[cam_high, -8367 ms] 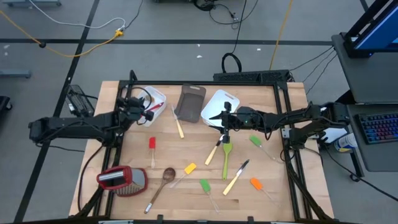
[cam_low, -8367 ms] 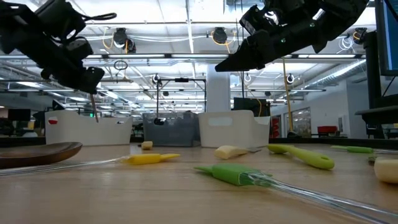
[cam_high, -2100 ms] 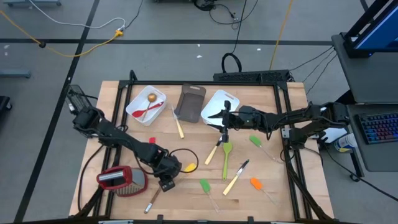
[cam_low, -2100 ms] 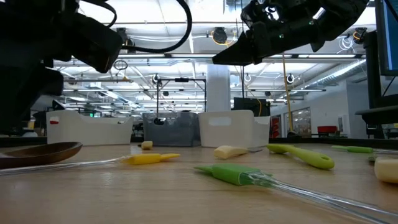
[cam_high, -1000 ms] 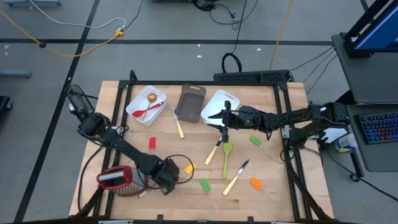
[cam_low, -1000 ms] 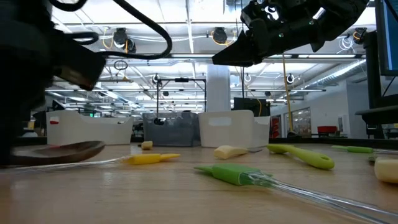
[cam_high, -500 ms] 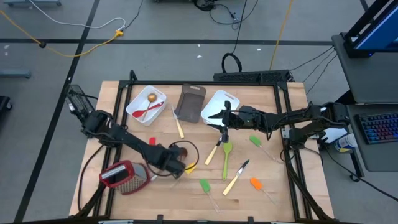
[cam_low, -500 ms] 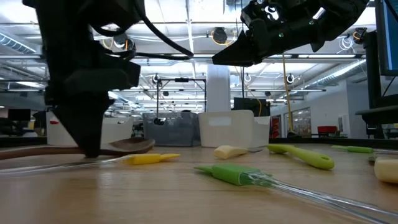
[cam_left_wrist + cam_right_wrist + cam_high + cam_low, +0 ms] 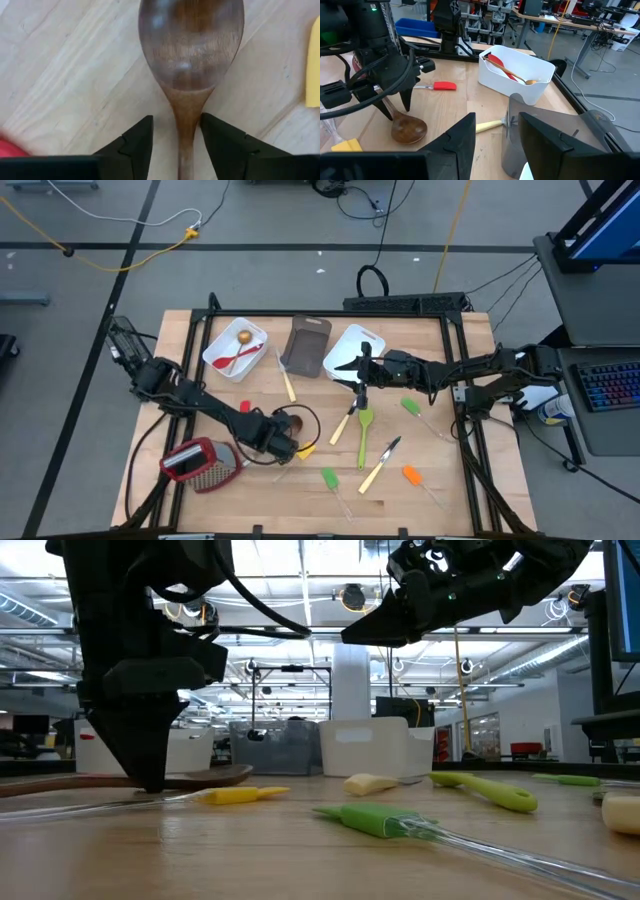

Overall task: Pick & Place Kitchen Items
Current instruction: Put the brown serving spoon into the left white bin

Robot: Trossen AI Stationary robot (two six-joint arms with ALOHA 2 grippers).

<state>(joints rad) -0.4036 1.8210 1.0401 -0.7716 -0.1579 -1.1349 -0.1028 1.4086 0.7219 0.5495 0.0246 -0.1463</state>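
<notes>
Wooden spoon (image 9: pixel 190 60) flat on the table, left end effector (image 9: pixel 175 145) open astride its handle.

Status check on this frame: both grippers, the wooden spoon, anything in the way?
Left gripper down at the table, fingers open astride the wooden spoon handle. Right gripper open, empty, hovering by the white tub. Yellow spatula close beside.

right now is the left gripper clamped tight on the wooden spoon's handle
No: in the left wrist view the wooden spoon lies between the left gripper's fingers with bare table showing on both sides of its handle.
</notes>
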